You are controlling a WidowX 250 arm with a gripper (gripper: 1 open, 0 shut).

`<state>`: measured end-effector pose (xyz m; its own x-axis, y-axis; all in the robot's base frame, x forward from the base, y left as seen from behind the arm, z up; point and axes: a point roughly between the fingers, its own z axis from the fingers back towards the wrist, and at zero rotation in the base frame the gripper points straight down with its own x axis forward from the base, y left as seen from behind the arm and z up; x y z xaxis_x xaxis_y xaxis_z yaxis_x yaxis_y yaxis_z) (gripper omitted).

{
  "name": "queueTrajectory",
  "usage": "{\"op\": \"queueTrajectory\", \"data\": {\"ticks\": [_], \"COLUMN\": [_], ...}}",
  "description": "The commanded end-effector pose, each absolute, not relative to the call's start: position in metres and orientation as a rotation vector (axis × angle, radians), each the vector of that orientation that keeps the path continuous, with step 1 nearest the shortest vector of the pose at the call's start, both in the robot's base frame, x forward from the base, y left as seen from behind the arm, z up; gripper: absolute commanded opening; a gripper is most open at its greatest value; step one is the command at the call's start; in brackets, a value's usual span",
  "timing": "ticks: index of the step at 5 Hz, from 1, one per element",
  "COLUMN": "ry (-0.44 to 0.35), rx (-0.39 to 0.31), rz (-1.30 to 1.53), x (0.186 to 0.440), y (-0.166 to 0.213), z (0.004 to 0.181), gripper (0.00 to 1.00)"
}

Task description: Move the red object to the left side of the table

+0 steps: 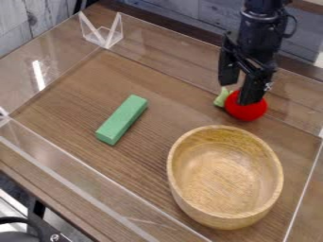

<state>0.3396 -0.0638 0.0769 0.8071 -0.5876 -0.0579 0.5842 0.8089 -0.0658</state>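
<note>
**Quick headcount of what's on the table**

So here's the tally: one red object (247,108), a little round toy fruit with a green end; one green block (121,119); one wooden bowl (228,176); one gripper (244,85) on one black arm; one small clear stand (101,32) in the far corner; one table (164,90) with clear walls.

pale plank wall (177,17) behind
</note>
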Motion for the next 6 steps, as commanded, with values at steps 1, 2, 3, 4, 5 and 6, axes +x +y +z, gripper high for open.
{"op": "queueTrajectory", "data": {"ticks": [1, 2, 3, 4, 5, 6], "ry": [-0.008, -0.013, -0.041, -0.081, -0.101, -0.090], "rx": [-0.033, -0.023, 0.025, 0.067, 0.059, 0.028], "rz": [-0.679, -0.696, -0.724, -0.749, -0.693, -0.670], "x": [0.336, 0.333, 0.333, 0.332, 0.332, 0.329], "y": [-0.076, -0.082, -0.082, -0.082, -0.083, -0.084], "z": [0.084, 0.069, 0.094, 0.121, 0.115, 0.100], "gripper": [1.00, 1.00, 1.00, 1.00, 1.00, 1.00]}}
